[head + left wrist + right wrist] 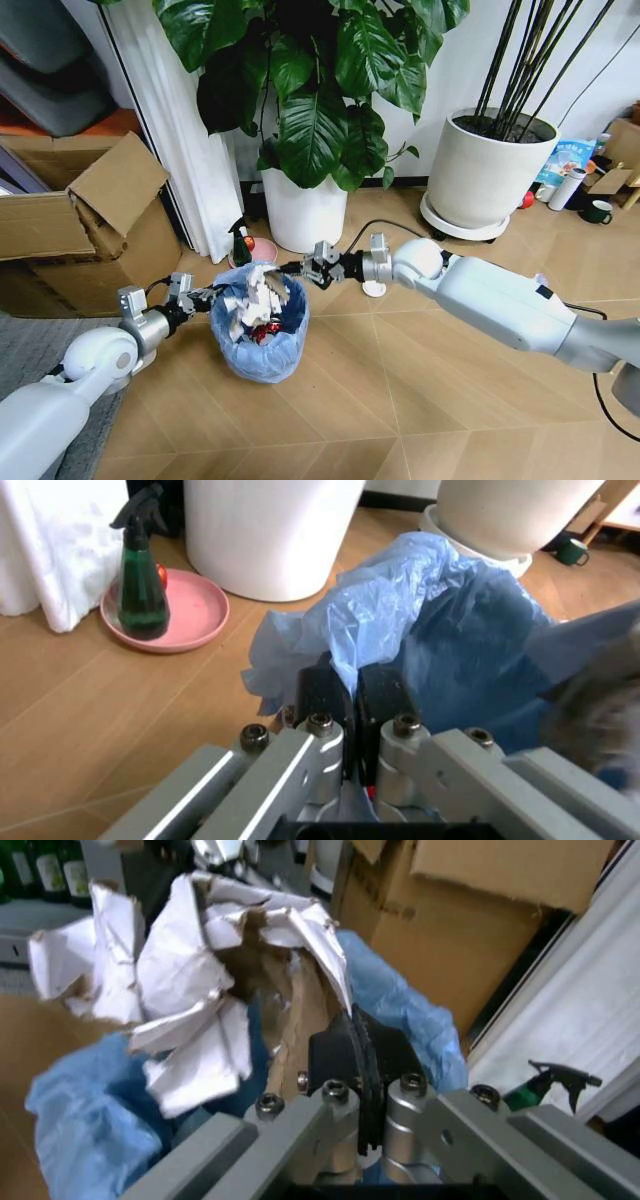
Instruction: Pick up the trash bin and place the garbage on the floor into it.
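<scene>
i see bin on floor, with red trash in it. left pincer clamped on bag rim, right pincer holds crumpled paper over bin. risk: thin bag tears or slips, bin tips, paper spills.

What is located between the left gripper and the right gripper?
In the head view, the trash bin with its blue bag sits between the left gripper and the right gripper, crumpled white paper held over it by the right gripper.
</scene>
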